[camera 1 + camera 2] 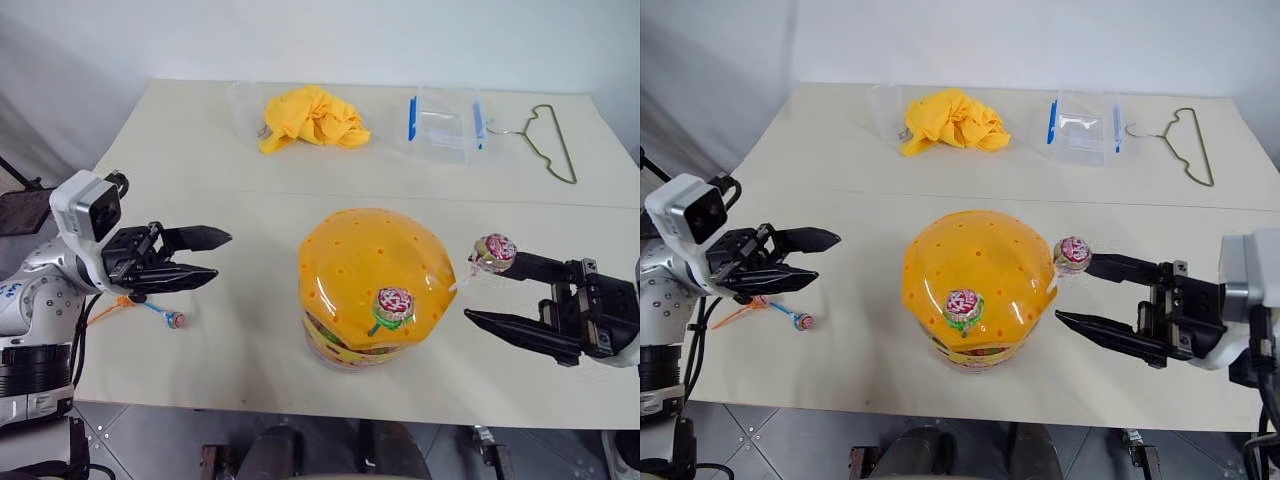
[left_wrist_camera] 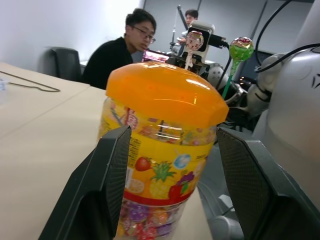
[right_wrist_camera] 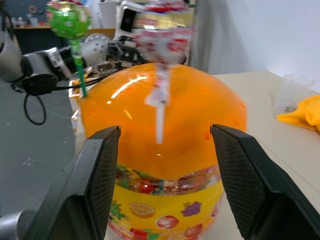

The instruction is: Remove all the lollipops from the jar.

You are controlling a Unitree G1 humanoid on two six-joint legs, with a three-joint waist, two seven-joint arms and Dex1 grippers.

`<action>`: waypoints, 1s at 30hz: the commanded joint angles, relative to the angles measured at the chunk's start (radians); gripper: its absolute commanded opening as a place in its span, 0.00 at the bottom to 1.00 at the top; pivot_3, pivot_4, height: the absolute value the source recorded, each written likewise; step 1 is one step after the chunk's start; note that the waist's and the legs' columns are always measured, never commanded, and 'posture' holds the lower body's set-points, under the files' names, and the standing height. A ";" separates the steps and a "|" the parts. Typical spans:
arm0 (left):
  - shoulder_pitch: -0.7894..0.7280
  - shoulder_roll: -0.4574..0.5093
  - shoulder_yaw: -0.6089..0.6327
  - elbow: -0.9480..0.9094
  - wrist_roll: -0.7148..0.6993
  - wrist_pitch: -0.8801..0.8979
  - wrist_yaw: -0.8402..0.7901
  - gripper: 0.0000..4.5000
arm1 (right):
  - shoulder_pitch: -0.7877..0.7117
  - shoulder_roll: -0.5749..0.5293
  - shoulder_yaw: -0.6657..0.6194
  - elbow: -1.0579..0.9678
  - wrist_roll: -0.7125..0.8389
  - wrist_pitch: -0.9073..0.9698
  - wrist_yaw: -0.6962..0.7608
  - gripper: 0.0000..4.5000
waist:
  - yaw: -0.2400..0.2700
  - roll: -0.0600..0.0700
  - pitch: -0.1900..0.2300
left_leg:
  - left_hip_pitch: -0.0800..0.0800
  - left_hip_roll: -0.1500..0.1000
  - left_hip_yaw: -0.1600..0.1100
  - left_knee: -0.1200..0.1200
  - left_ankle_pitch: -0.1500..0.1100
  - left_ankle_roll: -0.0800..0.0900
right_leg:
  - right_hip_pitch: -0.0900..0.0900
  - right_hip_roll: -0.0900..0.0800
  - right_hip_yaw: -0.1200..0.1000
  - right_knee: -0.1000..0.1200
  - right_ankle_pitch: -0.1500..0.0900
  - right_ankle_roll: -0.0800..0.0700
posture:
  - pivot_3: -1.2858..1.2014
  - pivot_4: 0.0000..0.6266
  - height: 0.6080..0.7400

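**Right gripper nearest a standing lollipop**

Table (image 1: 250, 340), near edge: jar (image 1: 375, 285) midway between both arms, orange lid (image 1: 360, 250) on. Two lollipops stand in lid holes: green-stick one (image 1: 393, 304) at front, white-stick one (image 1: 494, 251) at right rim, stick tilted outward. Right gripper (image 1: 495, 290) level, fingers apart, holding nothing; white-stick head touches or just clears its upper finger, cannot tell. Left gripper (image 1: 210, 258) apart, empty, well off. Two more lollipops (image 1: 172, 320) lie beneath it.
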 commanded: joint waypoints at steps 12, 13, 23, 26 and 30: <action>0.006 -0.012 0.059 -0.099 -0.077 0.020 0.023 0.64 | -0.160 0.050 0.126 0.018 0.000 -0.037 -0.083 0.09 | 0.000 0.000 0.000 | -0.001 -0.001 -0.001 0.002 0.000 0.000 | 0.000 -0.003 0.000 0.001 0.000 0.000 | 0.52 0.24 1.00; 0.009 -0.012 0.063 -0.098 -0.079 0.019 0.027 0.64 | -0.166 0.051 0.123 0.021 0.009 -0.036 -0.087 0.01 | 0.000 0.000 0.000 | -0.001 -0.001 -0.001 0.002 0.000 0.000 | 0.000 -0.003 0.000 0.001 0.000 0.000 | 0.52 0.24 1.00; 0.039 -0.026 0.066 -0.101 -0.050 -0.031 0.031 0.64 | -0.178 -0.033 -0.130 0.157 0.232 0.081 -0.294 0.01 | 0.003 0.000 0.000 | -0.001 -0.001 -0.002 0.003 0.000 0.000 | 0.001 -0.005 -0.001 0.001 0.000 0.000 | 0.52 0.24 1.00; 0.038 -0.031 0.054 -0.105 -0.019 -0.076 0.024 0.64 | -0.078 -0.115 -0.192 0.286 0.101 0.160 -0.325 0.01 | 0.003 -0.001 0.000 | -0.002 -0.001 -0.004 0.003 0.000 0.000 | 0.002 -0.004 -0.001 -0.001 0.000 0.000 | 0.52 0.24 1.00; 0.046 -0.026 0.042 -0.111 0.013 -0.115 0.005 0.64 | 0.058 -0.218 -0.142 0.405 -0.181 0.160 -0.328 0.01 | 0.001 -0.001 0.000 | -0.002 -0.002 -0.001 0.003 0.000 0.002 | 0.002 -0.004 -0.001 -0.001 0.000 0.001 | 0.52 0.24 1.00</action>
